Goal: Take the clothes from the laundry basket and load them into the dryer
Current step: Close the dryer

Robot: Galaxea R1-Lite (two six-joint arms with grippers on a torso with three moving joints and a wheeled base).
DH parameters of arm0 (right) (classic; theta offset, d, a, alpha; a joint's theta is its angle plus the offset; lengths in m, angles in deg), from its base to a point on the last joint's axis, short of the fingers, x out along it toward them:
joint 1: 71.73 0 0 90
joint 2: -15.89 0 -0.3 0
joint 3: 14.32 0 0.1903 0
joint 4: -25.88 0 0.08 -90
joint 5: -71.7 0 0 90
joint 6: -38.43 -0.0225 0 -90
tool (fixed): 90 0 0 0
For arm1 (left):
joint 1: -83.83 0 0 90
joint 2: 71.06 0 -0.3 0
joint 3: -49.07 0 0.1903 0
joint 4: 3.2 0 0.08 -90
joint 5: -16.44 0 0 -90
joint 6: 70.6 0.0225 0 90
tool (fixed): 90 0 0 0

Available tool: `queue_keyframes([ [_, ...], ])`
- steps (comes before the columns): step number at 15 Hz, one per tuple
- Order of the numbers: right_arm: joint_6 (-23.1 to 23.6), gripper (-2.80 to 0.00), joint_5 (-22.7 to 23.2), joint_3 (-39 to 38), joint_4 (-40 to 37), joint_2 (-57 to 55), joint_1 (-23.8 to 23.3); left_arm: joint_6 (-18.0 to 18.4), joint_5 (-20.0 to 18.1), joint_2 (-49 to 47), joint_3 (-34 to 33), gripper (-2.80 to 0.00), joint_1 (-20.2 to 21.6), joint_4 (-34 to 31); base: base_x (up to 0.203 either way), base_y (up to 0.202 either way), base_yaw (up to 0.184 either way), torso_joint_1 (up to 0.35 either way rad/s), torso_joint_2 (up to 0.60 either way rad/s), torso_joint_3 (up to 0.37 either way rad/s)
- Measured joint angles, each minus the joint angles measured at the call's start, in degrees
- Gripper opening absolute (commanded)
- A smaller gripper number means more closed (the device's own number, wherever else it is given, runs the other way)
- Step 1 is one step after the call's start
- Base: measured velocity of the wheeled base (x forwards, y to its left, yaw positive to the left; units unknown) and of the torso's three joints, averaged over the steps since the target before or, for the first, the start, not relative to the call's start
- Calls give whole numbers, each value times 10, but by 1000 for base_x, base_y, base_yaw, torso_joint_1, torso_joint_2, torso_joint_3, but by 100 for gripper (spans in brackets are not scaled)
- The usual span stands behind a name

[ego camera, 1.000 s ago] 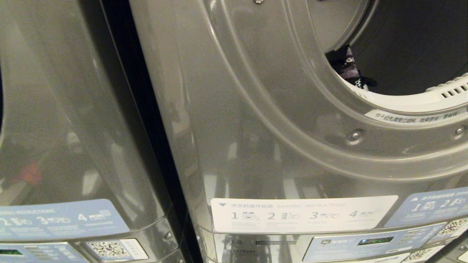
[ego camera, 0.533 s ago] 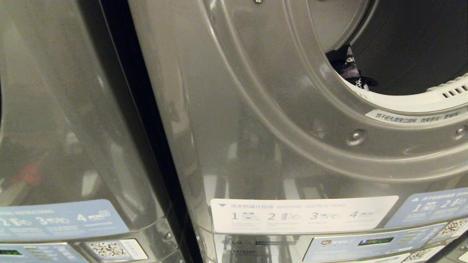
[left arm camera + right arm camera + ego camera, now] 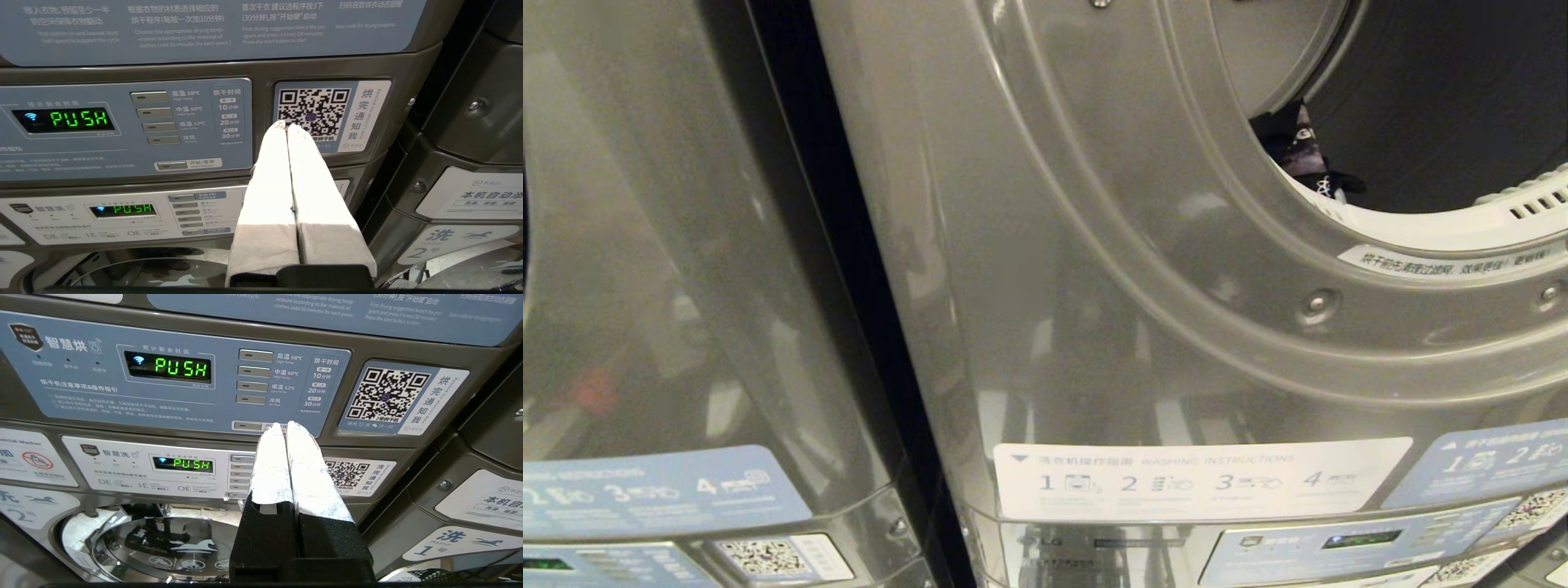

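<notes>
Dryer: grey metal front-loading dryer (image 3: 1094, 269) with its round opening (image 3: 1429, 106) uncovered at the upper right of the head view.
Clothes: 1 dark patterned garment (image 3: 1298, 151) lies inside, at the left edge of the opening; the laundry basket is not in view.
Left gripper (image 3: 287, 127): clenched, empty, before the QR code label (image 3: 312, 108).
Right gripper (image 3: 284, 426): clenched, empty, before the blue control panel (image 3: 81, 392).
Step, as I judge: go for the next garment; release the pincer first, then grasp deep in the cloth.
Writing: "PUSH" on the green display (image 3: 182, 367); "WASHING INSTRUCTIONS" with 1 to 4 on the white sticker (image 3: 1201, 478); "LG".
</notes>
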Motion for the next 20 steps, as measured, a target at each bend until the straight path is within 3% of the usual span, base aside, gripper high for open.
queue_keyframes([
  [13, -4, -280, -6, 0, -2, 4, 0, 0, 0, 0, 0, -280, 0, 0, 0, 0, 0, 0, 0, 0],
  [20, -5, -280, -6, 1, -3, 4, 0, 0, 0, 0, 0, -280, 0, 0, -187, 0, 1, -2, 4, 1],
])
